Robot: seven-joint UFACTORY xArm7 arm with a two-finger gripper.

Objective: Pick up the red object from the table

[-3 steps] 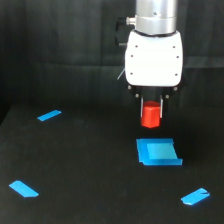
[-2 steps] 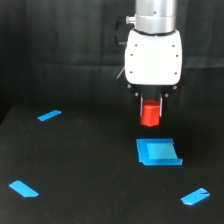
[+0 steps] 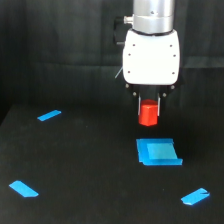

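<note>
The red object sits right between the fingers of the gripper, and what a snug fit it is: the two thin silvery fingers run down its upper sides, closed in against it with no gap showing on either flank. The jaws are barely parted, just the block's own width, and the block is what they have hold of. Its lower half pokes out below the fingertips, bright red-orange, faceted, upright.

Is it off the table? Looks that way (the block's bottom edge shows black beneath it, above the blue square), though with a black surface and no clear shadow, whether it touches cannot be settled from this single view.

Above the fingers, the white gripper housing hangs broad and boxy under a silver wrist section, which is cut off by the top edge. The top of the block is visible up between the fingers.

Just below the block in the picture lies the blue square. Three blue strips lie on the table: one far off on the exterior view's left, one at lower left, one at lower right.
</note>
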